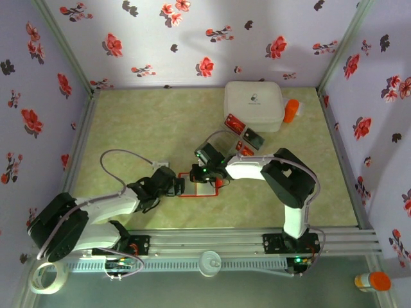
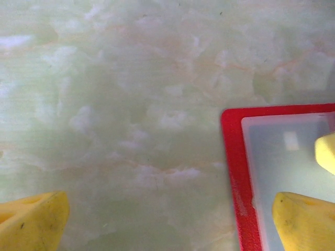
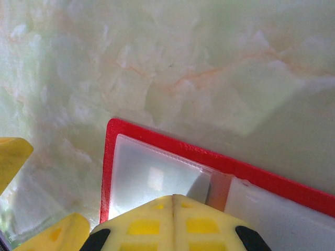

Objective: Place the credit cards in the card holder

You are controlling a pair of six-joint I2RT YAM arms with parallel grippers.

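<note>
card holder point(image 1: 200, 186) open flat, mid surface point(image 1: 141, 128), long axis left-right | left gripper point(image 1: 180, 186) wide, straddling its left edge | right gripper point(image 1: 207, 174) shut, over its pocket | credit cards point(image 1: 243, 133) beyond, toward back-right

Pale green marbled tabletop point(image 1: 148, 128) inside lilac walls point(image 1: 192, 38) patterned with red flowers.

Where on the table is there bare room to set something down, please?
Bare: the far-left of the table, from the left wall to the white box. Crowded: the card holder, where the left gripper and right gripper meet.
</note>
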